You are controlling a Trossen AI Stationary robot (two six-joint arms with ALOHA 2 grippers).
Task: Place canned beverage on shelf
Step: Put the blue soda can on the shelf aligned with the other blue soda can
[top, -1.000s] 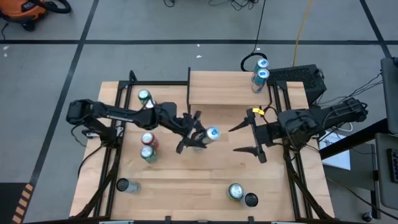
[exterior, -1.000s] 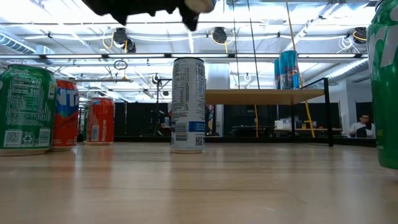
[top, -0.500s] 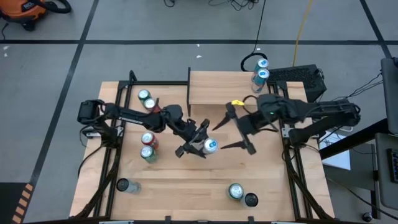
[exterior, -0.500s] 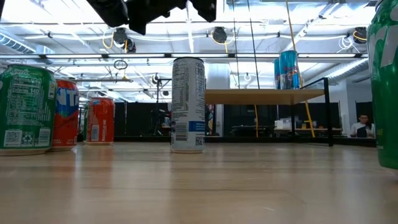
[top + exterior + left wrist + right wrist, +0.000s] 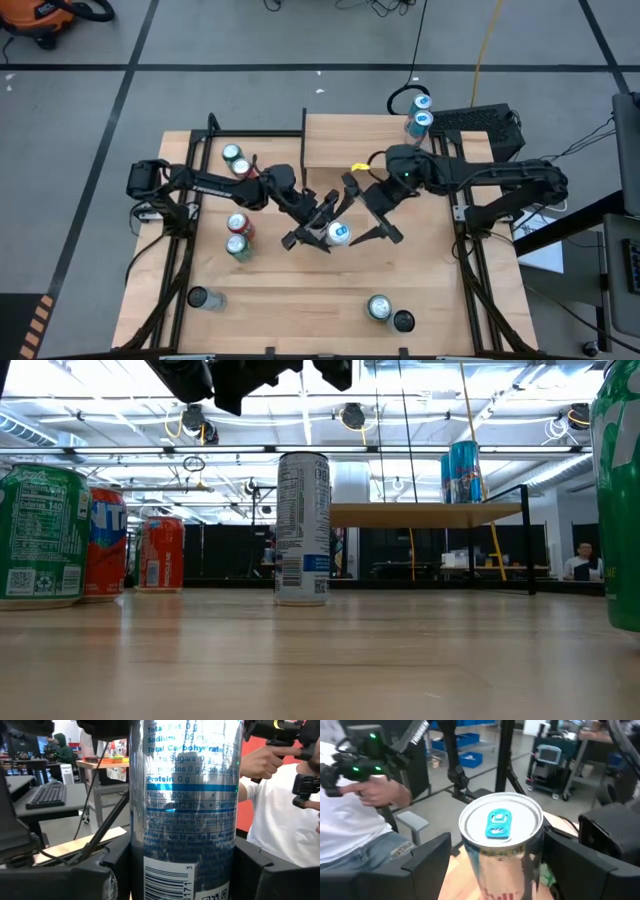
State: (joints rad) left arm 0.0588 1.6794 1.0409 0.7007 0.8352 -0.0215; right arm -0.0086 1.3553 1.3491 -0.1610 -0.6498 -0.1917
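A slim silver-and-blue can (image 5: 338,234) with a blue tab hangs upright over the middle of the table, with my left gripper (image 5: 322,226) shut on it. My right gripper (image 5: 352,218) is open. Its fingers (image 5: 427,862) stand on either side of the can's upper part (image 5: 500,835), with small gaps showing. The shelf (image 5: 350,145) stands at the table's far edge, with two blue cans (image 5: 418,122) on its right end. In the low view the shelf (image 5: 430,513) shows at the back, and the held can is above the picture. My left gripper pinches the can's body on two opposite sides (image 5: 137,865) between its two fingers (image 5: 107,880). The fingers lie level and come from the table's left. The can is lifted clear of the table and stands upright, label text readable, its top free.
Green and red cans (image 5: 238,237) stand at the left, two more (image 5: 236,160) at the far left. Others (image 5: 380,308) (image 5: 196,298) stand near the front edge. A slim can (image 5: 302,528) stands on the table in the low view. A person (image 5: 280,810) stands beyond the table.
My right gripper has swung toward the table's left and turned, and its open fingers have come around the can. My left gripper has shifted slightly toward the near edge and turned, bringing the can from tilted to upright.
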